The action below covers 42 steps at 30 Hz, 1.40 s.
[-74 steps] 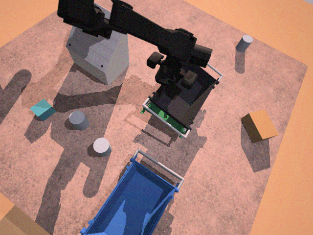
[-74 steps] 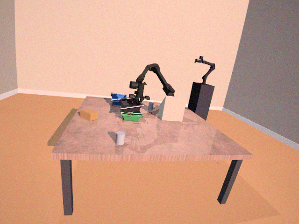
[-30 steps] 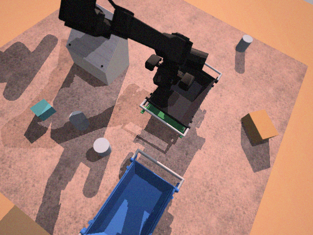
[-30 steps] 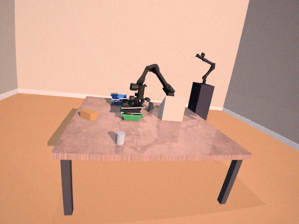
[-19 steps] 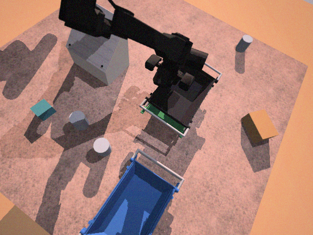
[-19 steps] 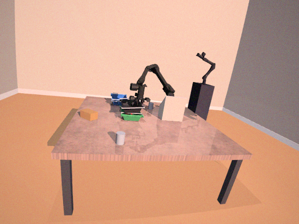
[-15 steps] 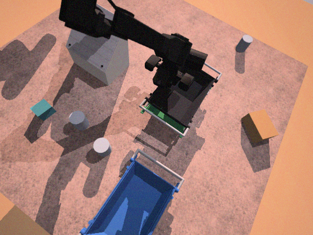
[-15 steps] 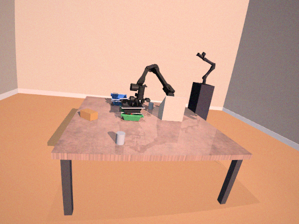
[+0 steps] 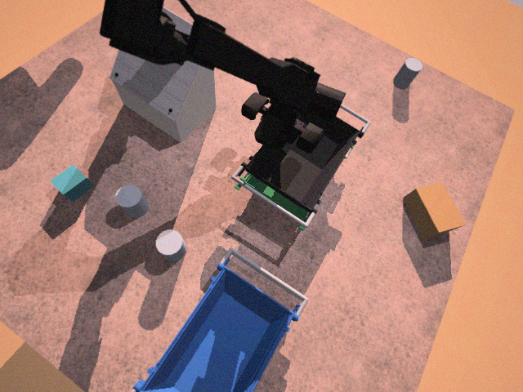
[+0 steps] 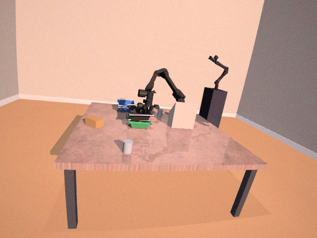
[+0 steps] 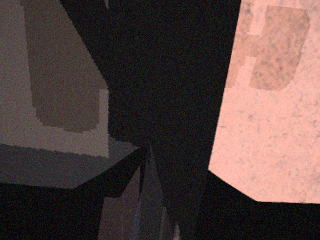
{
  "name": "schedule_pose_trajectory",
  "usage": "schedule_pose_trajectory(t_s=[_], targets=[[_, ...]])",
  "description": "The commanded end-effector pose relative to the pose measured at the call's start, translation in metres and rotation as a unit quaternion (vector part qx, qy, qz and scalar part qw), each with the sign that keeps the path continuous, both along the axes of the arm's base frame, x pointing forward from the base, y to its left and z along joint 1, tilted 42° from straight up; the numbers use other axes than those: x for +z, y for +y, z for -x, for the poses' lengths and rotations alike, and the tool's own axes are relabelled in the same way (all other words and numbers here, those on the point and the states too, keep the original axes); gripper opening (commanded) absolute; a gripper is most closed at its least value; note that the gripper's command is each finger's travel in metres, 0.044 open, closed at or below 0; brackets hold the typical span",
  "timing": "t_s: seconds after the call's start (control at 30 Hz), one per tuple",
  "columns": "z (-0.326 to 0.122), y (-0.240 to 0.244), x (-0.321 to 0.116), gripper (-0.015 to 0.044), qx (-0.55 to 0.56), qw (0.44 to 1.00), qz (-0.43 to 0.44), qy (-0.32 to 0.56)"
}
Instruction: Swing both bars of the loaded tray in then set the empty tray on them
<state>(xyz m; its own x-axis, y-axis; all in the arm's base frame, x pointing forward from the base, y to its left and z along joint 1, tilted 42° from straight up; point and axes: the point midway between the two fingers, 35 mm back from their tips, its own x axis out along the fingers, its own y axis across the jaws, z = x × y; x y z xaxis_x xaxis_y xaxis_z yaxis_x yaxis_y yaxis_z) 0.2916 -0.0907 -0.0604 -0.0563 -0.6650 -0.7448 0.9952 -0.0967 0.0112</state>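
The black empty tray (image 9: 301, 181) (image 10: 141, 118) (image 11: 12, 100) is level directly above the green loaded tray (image 9: 291, 204) (image 10: 140, 125). My gripper (image 9: 270, 159) (image 10: 148, 111) is shut on a long side wall of the black tray, whose own bars are swung out at its ends. The exterior view shows almost no gap between the trays; whether they touch cannot be told. A light green block (image 9: 268, 192) shows at the green tray's near end. A pale wire bar (image 10: 139, 120) shows at the green tray's top; the black tray hides most of its bars and load.
A blue tray (image 9: 236, 309) (image 10: 126, 102) stands near the green one. A grey angular block (image 9: 196, 105) (image 10: 182, 115) is beside the arm. An orange block (image 9: 439, 207) (image 10: 94, 121), a teal block (image 9: 70, 181) and cylinders (image 9: 171, 244) (image 9: 132, 201) (image 9: 407, 73) stand around.
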Motion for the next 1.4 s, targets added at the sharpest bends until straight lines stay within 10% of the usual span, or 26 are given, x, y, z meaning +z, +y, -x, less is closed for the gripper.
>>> schedule_pose_trajectory(t_s=[0.0, 0.83, 1.37], targets=[[0.0043, -0.0032, -0.0023, 0.0, -0.004, 1.0, -0.001, 0.008], [0.0043, -0.0032, -0.0023, 0.0, -0.004, 1.0, -0.001, 0.008], [0.0043, -0.0032, -0.0023, 0.0235, -0.004, 1.0, -0.001, 0.008]])
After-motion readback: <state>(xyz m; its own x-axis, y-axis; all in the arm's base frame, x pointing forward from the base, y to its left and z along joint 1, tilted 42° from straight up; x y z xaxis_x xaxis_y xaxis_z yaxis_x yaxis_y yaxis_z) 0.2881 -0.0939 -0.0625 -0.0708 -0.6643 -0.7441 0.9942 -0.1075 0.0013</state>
